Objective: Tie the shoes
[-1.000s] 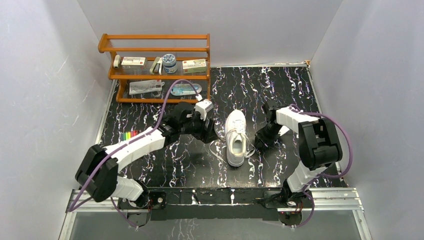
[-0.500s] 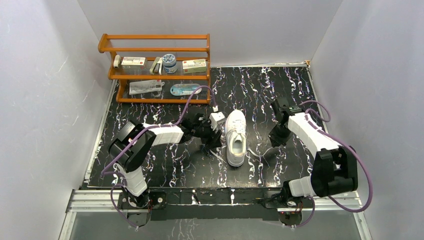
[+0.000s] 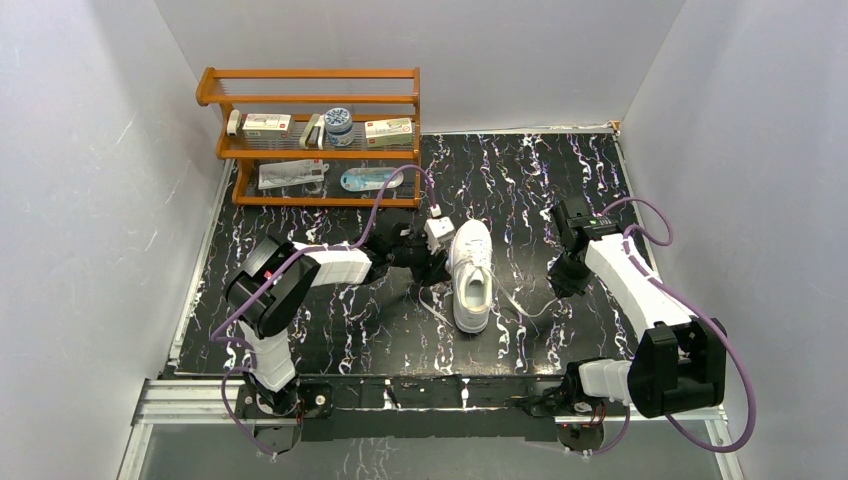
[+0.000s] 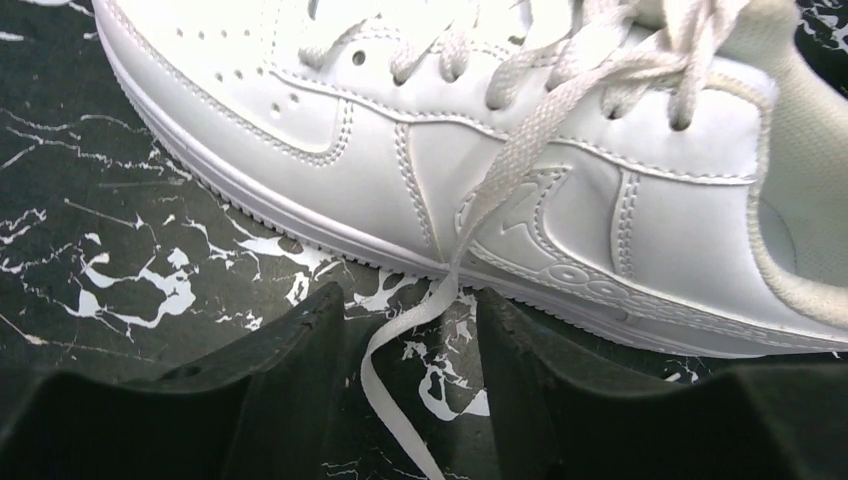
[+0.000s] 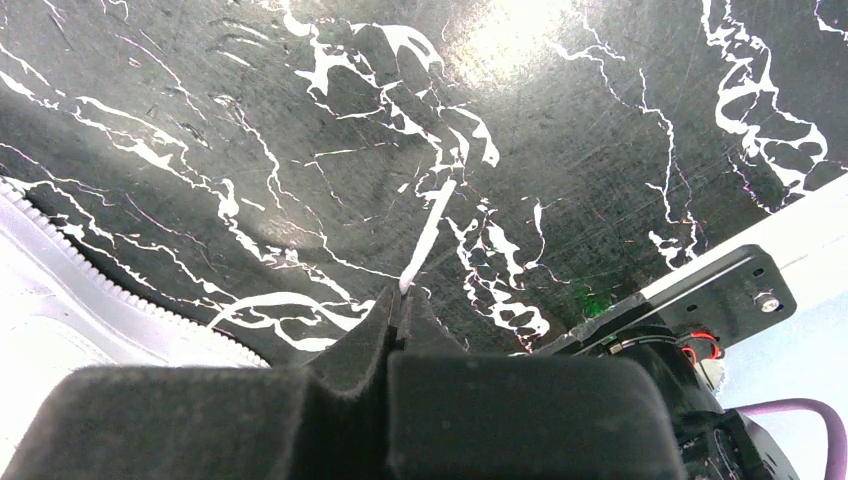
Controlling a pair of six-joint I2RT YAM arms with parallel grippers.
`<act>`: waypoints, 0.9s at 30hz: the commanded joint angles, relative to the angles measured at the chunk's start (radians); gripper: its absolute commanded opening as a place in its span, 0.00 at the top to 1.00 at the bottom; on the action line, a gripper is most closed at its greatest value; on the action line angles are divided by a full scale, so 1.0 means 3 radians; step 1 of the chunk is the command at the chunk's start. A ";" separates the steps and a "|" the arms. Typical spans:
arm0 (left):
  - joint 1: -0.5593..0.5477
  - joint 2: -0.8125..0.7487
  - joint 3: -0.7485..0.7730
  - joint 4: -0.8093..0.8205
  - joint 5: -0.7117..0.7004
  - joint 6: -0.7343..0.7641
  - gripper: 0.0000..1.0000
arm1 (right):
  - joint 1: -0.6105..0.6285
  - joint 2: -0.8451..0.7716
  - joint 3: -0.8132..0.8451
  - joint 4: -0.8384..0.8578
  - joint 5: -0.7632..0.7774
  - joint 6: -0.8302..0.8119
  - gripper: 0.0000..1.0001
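The white sneaker (image 3: 471, 275) lies mid-table, toe toward the back. My left gripper (image 3: 432, 262) is open at its left side. In the left wrist view the shoe's side (image 4: 480, 150) fills the top, and the left lace (image 4: 405, 325) hangs down it and runs loose between my open left gripper's (image 4: 410, 315) fingers without touching them. My right gripper (image 3: 562, 283) is to the shoe's right, shut on the right lace (image 3: 525, 305), which stretches from the shoe to it. In the right wrist view the lace tip (image 5: 428, 235) sticks out past the closed right gripper (image 5: 402, 300).
A wooden shelf (image 3: 310, 100) with small boxes and a tin stands at the back left. Coloured markers (image 3: 260, 270) lie at the table's left. Grey walls close in both sides. A metal rail (image 3: 430, 395) runs along the front edge.
My right gripper has moved right, away from the shoe, drawing the right lace out. My left gripper has moved in close to the shoe's left side, around the left lace.
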 commanded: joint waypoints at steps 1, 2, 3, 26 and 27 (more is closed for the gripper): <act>0.0011 -0.0001 0.0085 0.0323 0.0203 -0.0007 0.52 | -0.0017 -0.0047 0.0084 -0.0105 0.0049 -0.0006 1.00; 0.0014 0.0007 0.0082 0.0344 0.0208 -0.0014 0.53 | -0.0016 -0.0047 0.0090 -0.0117 0.0036 -0.0001 1.00; 0.0016 0.0011 0.0086 0.0360 0.0222 -0.0015 0.54 | -0.0016 -0.0050 0.0093 -0.0123 0.0022 0.0006 1.00; -0.0043 -0.0289 0.0283 -0.0368 -0.0180 -0.0295 1.00 | -0.0018 -0.0289 0.0326 -0.0171 0.0158 -0.0349 1.00; -0.0049 -0.0431 0.0307 -0.0584 -0.0130 -0.0422 1.00 | -0.0021 -0.0297 0.0426 -0.0039 0.0150 -0.0591 1.00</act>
